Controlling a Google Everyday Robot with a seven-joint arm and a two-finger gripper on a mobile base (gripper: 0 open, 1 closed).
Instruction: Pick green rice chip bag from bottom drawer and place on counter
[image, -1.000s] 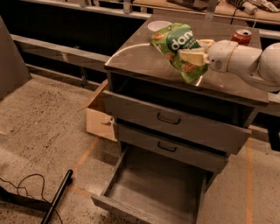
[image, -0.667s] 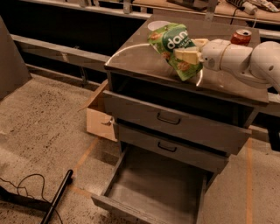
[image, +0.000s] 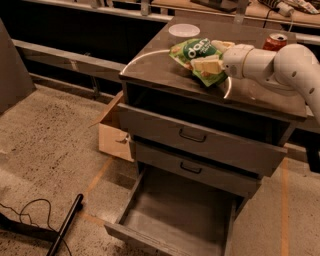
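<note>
- My gripper (image: 211, 56) is over the middle of the counter (image: 160, 75), reached in from the right on the white arm (image: 280, 67).
- Its cream fingers (image: 206, 65) are opening around the green rice chip bag (image: 195, 52): one lies across the printed front and the other shows behind the bag's upper edge.
- The gripper is at the bag's right end, so most of the pouch and its dark round logo stick out to the left, clear of the wrist.
- The bag lies tilted and low over the counter. I cannot tell whether its lower corner touches the surface or hangs just above it.
- The bottom drawer (image: 175, 215) is pulled fully out, its flat grey floor bare. I judge the pick finished and the placing step in hand.
- The two upper drawers (image: 200, 142) are pushed in, which leaves an open path from the bottom drawer up past the cabinet front.
- The red soda can (image: 275, 42) stands at the back right, behind the arm. A round white bowl stands at the back, just beyond the bag.
- The bag sits well inside the counter's front edge, which I think suits a crinkly pouch that may spring or slide on release.
- What remains, as I read it, is to lift straight up so the foil is not dragged toward the can.
- An open cardboard box (image: 114, 137) sits on the floor to the left of the cabinet, apart from the work.
</note>
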